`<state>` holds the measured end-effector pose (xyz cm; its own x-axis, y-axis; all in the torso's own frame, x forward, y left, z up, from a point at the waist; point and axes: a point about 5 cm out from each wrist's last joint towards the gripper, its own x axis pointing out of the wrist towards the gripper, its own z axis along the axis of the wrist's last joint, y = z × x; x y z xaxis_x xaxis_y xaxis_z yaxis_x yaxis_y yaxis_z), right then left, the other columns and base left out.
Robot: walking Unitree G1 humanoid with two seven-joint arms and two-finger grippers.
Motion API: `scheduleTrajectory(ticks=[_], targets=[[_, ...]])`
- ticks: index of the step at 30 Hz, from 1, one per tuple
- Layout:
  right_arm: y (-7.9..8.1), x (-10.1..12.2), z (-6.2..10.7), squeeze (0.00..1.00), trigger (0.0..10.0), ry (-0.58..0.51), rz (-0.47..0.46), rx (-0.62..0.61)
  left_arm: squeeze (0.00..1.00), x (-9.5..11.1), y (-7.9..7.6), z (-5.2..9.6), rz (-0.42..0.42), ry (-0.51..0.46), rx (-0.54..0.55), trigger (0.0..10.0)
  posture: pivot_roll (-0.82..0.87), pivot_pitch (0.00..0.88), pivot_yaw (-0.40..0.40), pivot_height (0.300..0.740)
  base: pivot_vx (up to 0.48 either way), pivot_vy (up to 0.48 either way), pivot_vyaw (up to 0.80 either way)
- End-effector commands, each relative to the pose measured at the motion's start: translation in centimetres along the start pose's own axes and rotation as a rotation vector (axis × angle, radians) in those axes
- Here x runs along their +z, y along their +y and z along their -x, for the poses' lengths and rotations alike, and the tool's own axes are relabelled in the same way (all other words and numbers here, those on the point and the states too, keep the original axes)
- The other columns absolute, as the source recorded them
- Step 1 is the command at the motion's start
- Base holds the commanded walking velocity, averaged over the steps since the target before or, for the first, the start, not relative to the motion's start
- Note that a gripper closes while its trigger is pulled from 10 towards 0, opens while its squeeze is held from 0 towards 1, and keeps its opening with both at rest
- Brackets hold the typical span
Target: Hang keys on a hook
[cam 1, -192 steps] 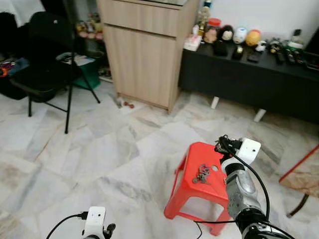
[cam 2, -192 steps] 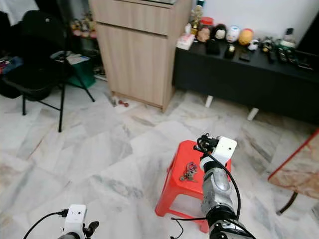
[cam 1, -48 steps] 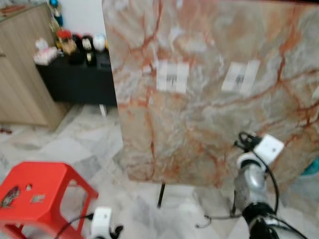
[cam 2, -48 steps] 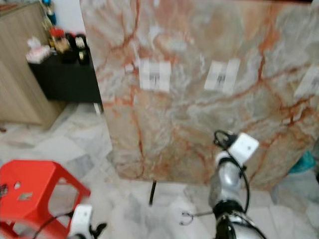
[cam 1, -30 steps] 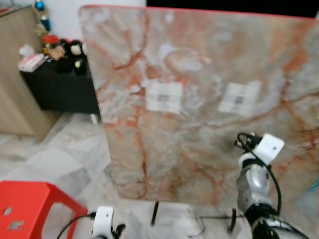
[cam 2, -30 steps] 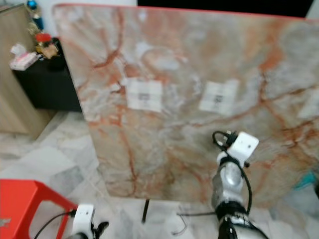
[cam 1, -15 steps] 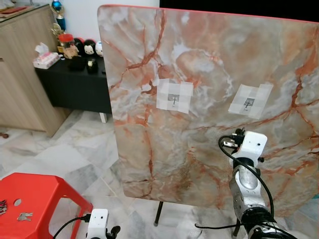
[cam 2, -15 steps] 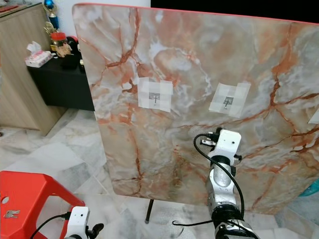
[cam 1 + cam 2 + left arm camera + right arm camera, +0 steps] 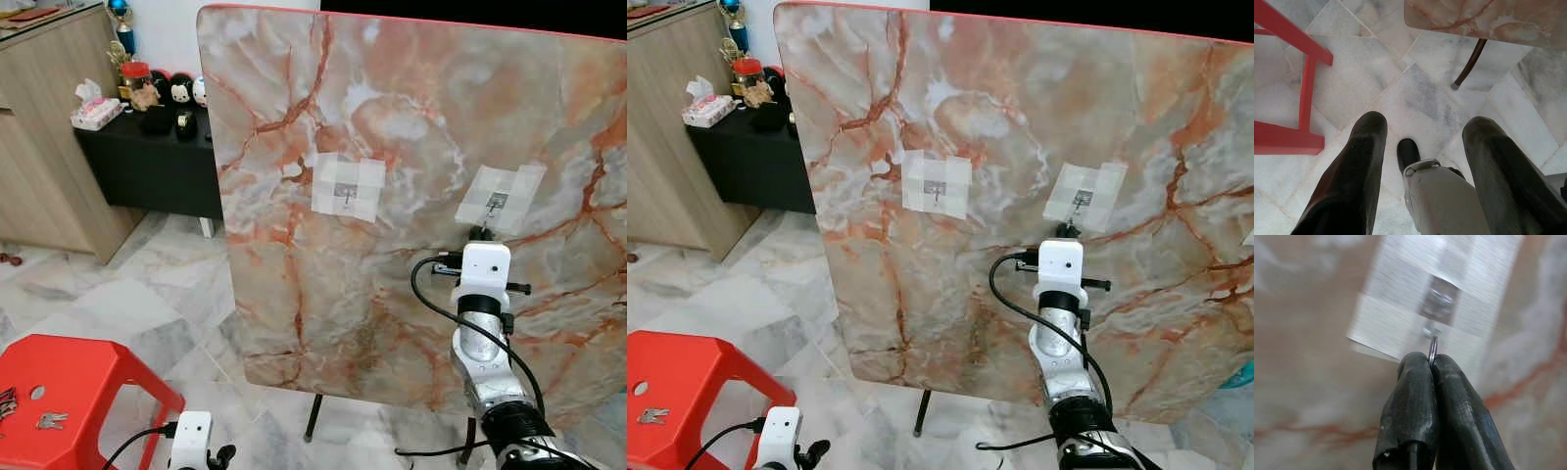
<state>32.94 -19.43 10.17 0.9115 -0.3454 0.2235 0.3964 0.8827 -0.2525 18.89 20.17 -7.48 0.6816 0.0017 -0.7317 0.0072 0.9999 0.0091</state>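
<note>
Right wrist view — right hand point(image 9: 1431, 363) pinched on key ring point(image 9: 1433, 349), just below hook point(image 9: 1431, 329).

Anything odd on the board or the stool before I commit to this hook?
Nothing looks damaged or spilled. The marble board leans back on its stand, both hooks taped on. The right tool pinches a thin ring just below the right hook, not yet on it. Some keys lie on the red stool.

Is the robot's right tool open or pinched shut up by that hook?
Shut. In the right wrist view the right tool has both black fingers pressed together on a thin key ring, just below the hook.
</note>
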Motion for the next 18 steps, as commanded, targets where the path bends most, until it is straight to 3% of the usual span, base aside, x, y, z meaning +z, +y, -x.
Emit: scheduleTrajectory(ticks=[1,10,16,18], targets=[[-0.7,0.0,-0.1,0.00,10.0,-0.004,0.027,-0.031,0.00,-0.5,0.0,0.1,0.000,0.024,-0.004,10.0,0.08,0.000,-0.071,0.740,0.000,0.000,0.00],[-0.8,-0.9,0.9,0.00,10.0,0.035,0.024,-0.039,0.00,-0.6,0.0,0.1,-0.002,0.029,-0.006,10.0,0.08,0.000,-0.071,0.740,0.000,0.000,0.00],[-1.1,-0.6,0.7,0.00,10.0,-0.012,0.110,-0.029,0.00,-0.6,0.1,0.1,-0.003,0.030,-0.005,10.0,0.08,0.000,-0.068,0.740,0.000,0.000,0.00],[-0.6,0.2,0.5,0.00,10.0,-0.075,0.190,0.006,0.00,-0.6,0.1,0.1,-0.004,0.030,-0.004,10.0,0.08,0.000,-0.068,0.740,0.000,0.000,0.00]])
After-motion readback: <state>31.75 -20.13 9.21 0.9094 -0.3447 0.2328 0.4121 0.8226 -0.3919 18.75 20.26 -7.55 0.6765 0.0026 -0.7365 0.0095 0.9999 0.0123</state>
